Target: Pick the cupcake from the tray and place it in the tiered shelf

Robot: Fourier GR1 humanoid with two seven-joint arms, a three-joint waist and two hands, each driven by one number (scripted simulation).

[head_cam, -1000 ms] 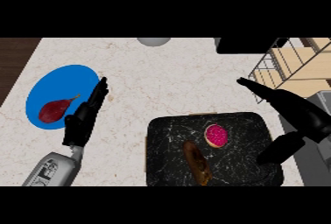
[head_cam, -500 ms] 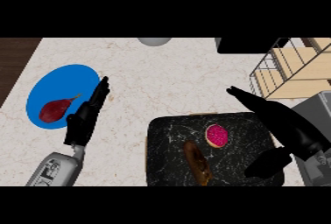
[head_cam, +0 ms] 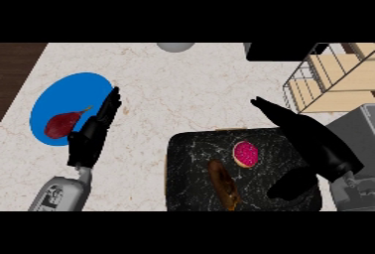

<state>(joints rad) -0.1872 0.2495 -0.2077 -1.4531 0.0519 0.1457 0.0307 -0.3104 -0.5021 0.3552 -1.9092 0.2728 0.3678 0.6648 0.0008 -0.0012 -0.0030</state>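
On the black tray (head_cam: pixel 190 163) sits one pink cupcake (head_cam: pixel 245 153) beside one brown pastry (head_cam: pixel 224 184) — the spread right hand (head_cam: pixel 307 144) hovers over it. One tiered shelf (head_cam: pixel 330 82) is cut off; left hand (head_cam: pixel 93 134) rests open.

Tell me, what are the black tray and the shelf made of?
The tray looks like polished dark stone, maybe marble: black with thin white veins. The tiered shelf seems to be thin dark metal wire around pale wooden boards, though only part of it shows.
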